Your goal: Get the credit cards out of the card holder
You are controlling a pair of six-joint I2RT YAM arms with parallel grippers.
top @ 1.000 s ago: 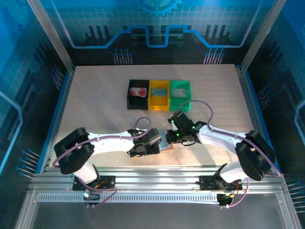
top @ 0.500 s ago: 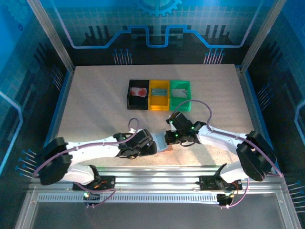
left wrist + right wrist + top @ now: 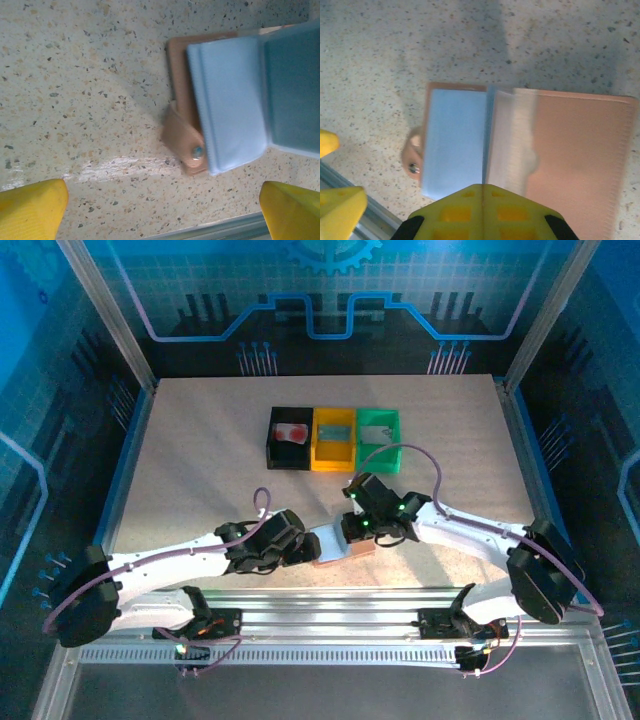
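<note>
Open card holder (image 3: 334, 548) lies between left end effector (image 3: 307, 546) and right end effector (image 3: 350, 532).

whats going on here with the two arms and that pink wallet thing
Two robot arms are working on a pink card holder that lies open on the table, blue lining up. The right tool is shut on its edge by the fold, and one flap stands tilted up. The left tool hovers wide open beside the card holder, touching nothing. A black bin, a yellow bin and a green bin sit farther back.
</note>
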